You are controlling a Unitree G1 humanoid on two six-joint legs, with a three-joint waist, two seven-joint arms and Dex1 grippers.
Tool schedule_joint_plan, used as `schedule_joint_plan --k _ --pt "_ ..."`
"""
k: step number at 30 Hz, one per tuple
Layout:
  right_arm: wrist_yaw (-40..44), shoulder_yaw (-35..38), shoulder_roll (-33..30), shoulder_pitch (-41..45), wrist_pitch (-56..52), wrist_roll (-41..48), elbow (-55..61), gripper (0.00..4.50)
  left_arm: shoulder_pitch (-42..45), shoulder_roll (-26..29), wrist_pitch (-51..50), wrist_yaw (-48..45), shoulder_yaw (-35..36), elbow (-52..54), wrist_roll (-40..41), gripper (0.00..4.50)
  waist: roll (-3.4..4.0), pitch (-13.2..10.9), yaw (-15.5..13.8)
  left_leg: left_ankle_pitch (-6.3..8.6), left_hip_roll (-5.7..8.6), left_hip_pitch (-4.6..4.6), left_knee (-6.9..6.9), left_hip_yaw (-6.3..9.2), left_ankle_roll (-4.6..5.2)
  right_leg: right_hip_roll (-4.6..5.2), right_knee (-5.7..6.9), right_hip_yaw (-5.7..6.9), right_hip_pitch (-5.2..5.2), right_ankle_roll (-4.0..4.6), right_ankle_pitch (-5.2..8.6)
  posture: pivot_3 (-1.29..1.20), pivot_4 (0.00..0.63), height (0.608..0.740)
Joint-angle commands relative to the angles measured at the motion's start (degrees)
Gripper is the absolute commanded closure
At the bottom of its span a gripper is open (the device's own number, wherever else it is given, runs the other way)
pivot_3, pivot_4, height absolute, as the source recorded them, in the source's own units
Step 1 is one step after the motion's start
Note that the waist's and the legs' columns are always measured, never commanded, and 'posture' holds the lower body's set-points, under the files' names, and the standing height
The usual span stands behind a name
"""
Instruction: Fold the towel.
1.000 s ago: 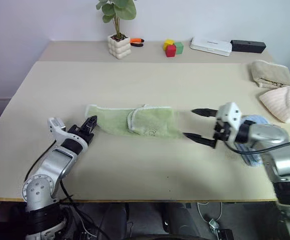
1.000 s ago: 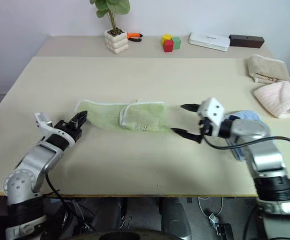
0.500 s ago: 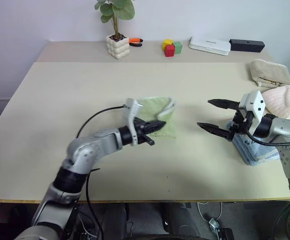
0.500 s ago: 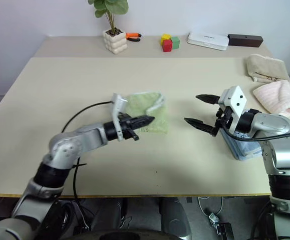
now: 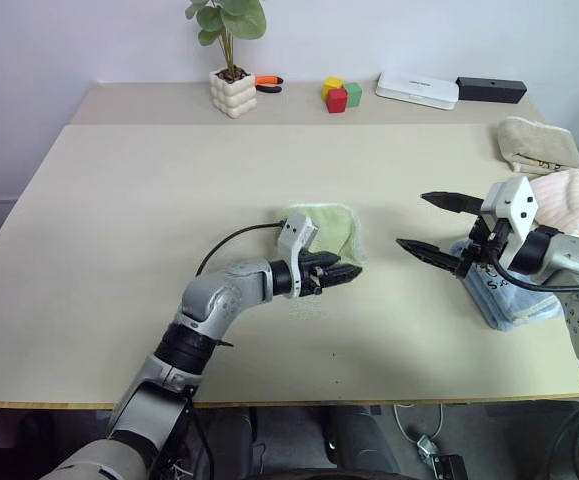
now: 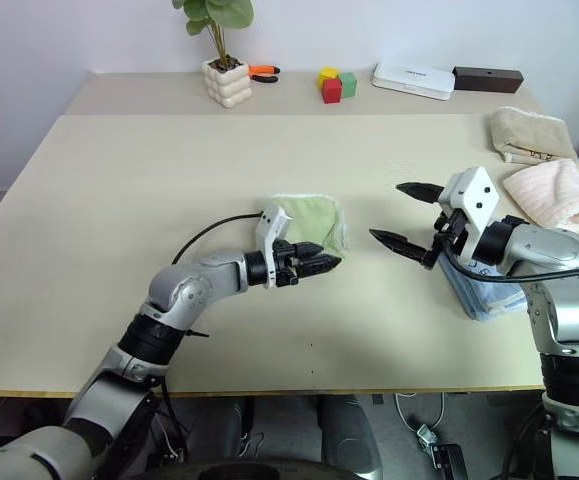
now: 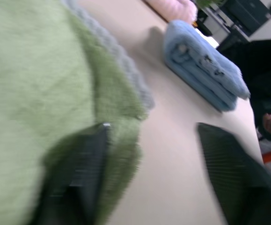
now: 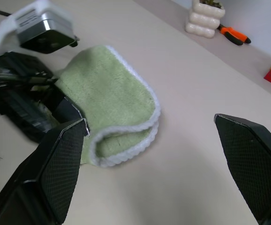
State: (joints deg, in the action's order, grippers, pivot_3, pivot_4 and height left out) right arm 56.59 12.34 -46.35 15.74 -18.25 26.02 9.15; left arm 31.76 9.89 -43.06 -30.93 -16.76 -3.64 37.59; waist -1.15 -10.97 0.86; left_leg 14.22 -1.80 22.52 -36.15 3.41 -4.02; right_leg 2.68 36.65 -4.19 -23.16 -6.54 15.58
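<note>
Left gripper (image 6: 321,264): reaching across the near middle of the table, pointing toward the robot's right, fingers parted; in the left wrist view one finger (image 7: 79,173) lying over the green cloth, the other over bare tabletop.
Towel (image 6: 314,216): sitting folded into a compact green bundle at the middle of the table, white stitched edge curling round its right end, tucked just behind and under the left gripper.
Grip on the towel: not clamping, by the look of the spread fingers; touching or merely over the cloth, impossible to say.
Right gripper (image 6: 405,214): hovering above the table to the right of the towel, well apart from it, fingers spread wide, holding nothing.
Blue towel (image 6: 477,291): lying folded under the right forearm, near the table's right side.
Pink towel (image 6: 559,193): resting bunched by the right edge, further back.
Beige towel (image 6: 527,134): sitting just behind the pink one.
Table (image 6: 169,160): pale, bare across its left half.
Plant pot (image 6: 228,82): standing at the far edge, orange-handled pliers (image 6: 265,71) just beside it.
Blocks (image 6: 335,84): clustering yellow, red and green at the far edge.
White box (image 6: 414,79) and black box (image 6: 487,78): lying side by side at the far right.
</note>
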Motion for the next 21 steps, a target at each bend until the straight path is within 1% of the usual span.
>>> schedule_joint_plan --k 1,5,7,10,11,12,13,15,17,19,20,21 --pt "-0.79 1.50 -0.39 1.79 0.90 0.28 0.75 0.00 -0.83 0.31 -0.11 -3.20 2.94 5.02 1.55 0.08 0.00 0.00 0.15 0.00 0.00 0.00 0.00 0.00 0.00 0.00 0.00 0.00 0.00 0.00 0.00 0.00 0.150 0.740" --pt "-2.28 1.24 1.04 4.23 1.15 0.52 -0.70 0.00 -2.16 2.94 -1.60 -5.80 6.57 9.76 3.50 0.08 0.03 -0.01 0.35 0.00 -0.02 -0.03 0.01 0.00 0.00 -0.01 0.04 -0.01 0.00 -0.01 0.00 0.00 0.150 0.740" --pt "-4.95 1.58 3.23 6.19 0.05 1.69 -0.93 0.00 -2.54 3.49 -1.18 -5.44 9.80 11.48 4.56 0.08 0.03 -0.02 0.35 0.00 -0.02 -0.03 0.00 0.00 0.00 -0.01 0.06 0.00 -0.01 -0.01 -0.01 0.00 0.150 0.740" --pt "-9.36 1.72 7.16 7.82 -2.43 3.83 0.72 0.00 -2.19 2.29 -0.63 -2.66 14.48 11.85 5.61 0.08 0.03 -0.02 0.12 0.00 -0.02 -0.02 -0.01 0.00 0.00 0.00 0.06 0.00 0.00 -0.02 -0.01 0.00 0.150 0.740" --pt "-12.52 1.30 10.00 8.15 -4.44 5.46 2.48 0.00 -1.63 1.26 -0.09 -0.24 17.08 11.29 6.02 0.08 0.03 -0.02 0.06 0.00 -0.02 -0.02 -0.01 0.01 0.00 0.01 0.06 0.00 0.00 -0.02 -0.01 0.00 0.150 0.740" --pt "-15.01 0.59 12.54 8.18 -5.50 6.34 4.14 0.25 -1.03 0.07 0.83 2.42 19.40 10.37 5.90 0.03 0.03 -0.02 0.04 0.00 -0.02 0.00 -0.01 0.01 0.00 0.01 0.05 0.00 0.00 -0.03 -0.01 0.00 0.150 0.740" --pt "-18.07 0.18 15.06 8.32 -6.85 6.91 5.33 0.56 -0.67 -0.98 0.62 4.46 21.28 9.82 6.46 0.28 0.03 -0.02 -0.01 0.00 -0.02 0.01 -0.02 0.02 0.00 0.01 0.06 0.01 0.00 -0.03 -0.01 0.00 0.150 0.740" --pt "-24.43 -0.77 20.39 8.87 -7.55 6.10 6.90 1.32 -0.31 -3.12 2.37 7.47 22.49 9.44 5.00 0.90 0.03 -0.02 0.00 0.00 -0.02 0.01 -0.02 0.05 0.00 0.01 0.07 0.03 -0.01 -0.05 -0.02 0.00 0.150 0.740" --pt "-28.56 -1.87 23.76 9.11 -7.71 4.60 7.89 2.39 0.14 -5.14 4.63 9.84 22.87 8.76 3.23 1.90 0.04 -0.01 -0.04 0.00 -0.02 0.02 -0.02 0.05 -0.01 0.02 0.08 0.02 -0.02 -0.05 -0.03 0.00 0.150 0.740" --pt "-31.19 -3.77 25.77 8.62 -7.62 2.50 8.29 3.38 0.81 -7.11 6.70 11.37 23.23 7.59 2.16 2.90 0.04 -0.01 -0.27 -0.01 -0.01 0.04 -0.03 0.04 -0.02 0.02 0.07 0.02 -0.02 -0.07 -0.03 0.00 0.150 0.740" --pt "-34.77 -4.97 27.91 8.35 -6.89 -0.07 7.75 3.97 1.43 -8.42 8.29 12.48 23.06 6.61 0.99 3.51 0.04 -0.01 -0.27 -0.02 -0.01 0.05 -0.03 0.05 -0.03 0.03 0.07 0.03 -0.02 -0.07 -0.04 0.00 0.150 0.740" --pt "-37.37 -5.77 29.38 8.22 -6.34 -1.88 7.32 4.48 1.90 -9.31 9.43 13.17 22.91 5.90 0.08 4.00 0.03 -0.01 -0.17 -0.02 0.00 0.05 -0.02 0.04 -0.03 0.03 0.06 0.03 -0.02 -0.07 -0.04 0.00 0.150 0.740"
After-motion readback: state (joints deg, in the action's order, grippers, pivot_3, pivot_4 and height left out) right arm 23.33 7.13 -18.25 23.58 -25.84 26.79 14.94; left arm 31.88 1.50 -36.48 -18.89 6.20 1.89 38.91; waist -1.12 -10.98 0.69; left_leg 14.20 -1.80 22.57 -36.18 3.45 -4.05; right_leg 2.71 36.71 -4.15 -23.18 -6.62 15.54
